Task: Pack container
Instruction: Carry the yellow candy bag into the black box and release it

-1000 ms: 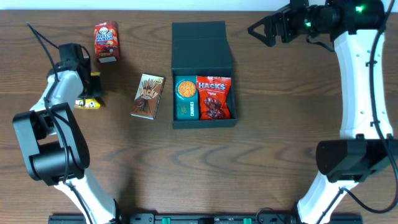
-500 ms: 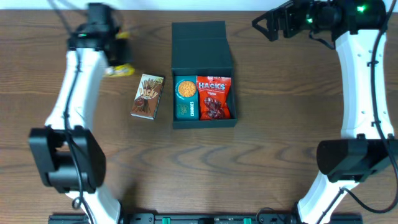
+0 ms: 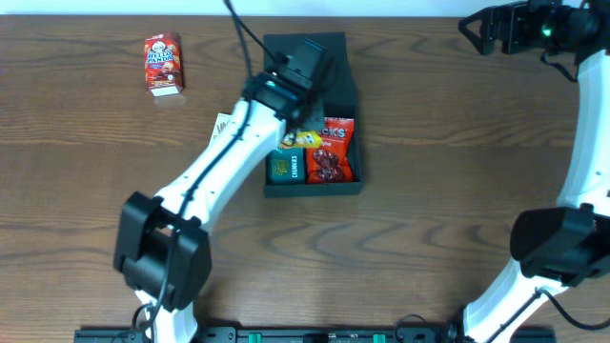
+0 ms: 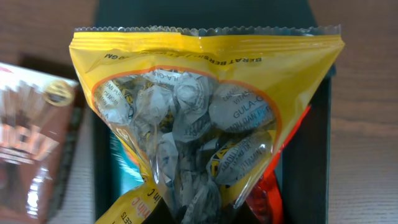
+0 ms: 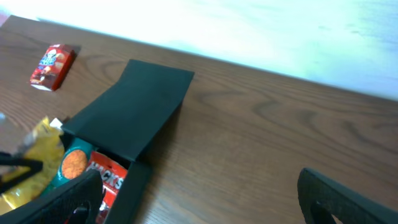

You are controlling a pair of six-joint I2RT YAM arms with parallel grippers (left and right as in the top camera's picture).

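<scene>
Container open, left claw clamped on yellow candy bag, wrist view clear, overhead half-hidden, right claw apart

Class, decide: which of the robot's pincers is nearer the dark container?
Left. The left pincer hangs directly over the container, gripping a yellow candy bag. The right pincer, open, stands far off to the container's right.

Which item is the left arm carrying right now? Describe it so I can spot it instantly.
Find the dark container at the table's centre, its lid flapped open. Over its packed half is the yellow packet, pinched in the left gripper. Unlike the red packet and teal packet lying inside, it has a clear window showing wrapped sweets.
</scene>
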